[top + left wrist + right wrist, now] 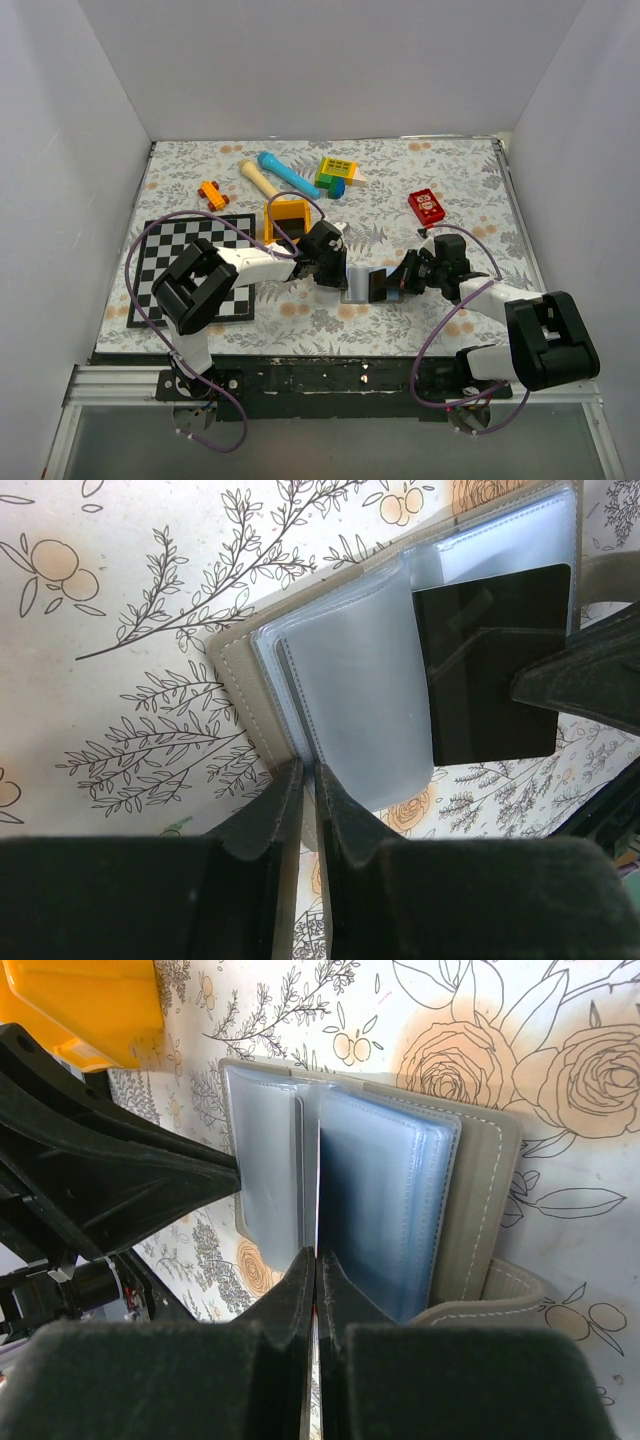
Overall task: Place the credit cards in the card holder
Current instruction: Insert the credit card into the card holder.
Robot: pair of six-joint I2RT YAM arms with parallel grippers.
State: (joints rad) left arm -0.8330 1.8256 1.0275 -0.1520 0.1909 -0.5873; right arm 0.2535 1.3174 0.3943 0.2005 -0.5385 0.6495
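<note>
The grey card holder (357, 284) lies open on the floral table between my two grippers, its pale bluish pockets (350, 680) fanned upward. My left gripper (308, 775) is shut on the lower edge of one clear pocket leaf. A black credit card (490, 670) stands over the card holder's right half, and the right gripper's dark finger (585, 680) overlaps its edge. In the right wrist view the card holder (480, 1190) fills the middle. There my right gripper (316, 1260) is shut on the credit card (317, 1180), seen edge-on as a thin line between the pocket leaves.
An orange tray (288, 215) sits just behind the left gripper (338, 272). A red block (427, 207) lies behind the right gripper (398, 282). A checkerboard (190, 265) covers the left side. A blue pin (290, 173), a wooden pin (258, 179) and toy blocks (337, 172) lie at the back.
</note>
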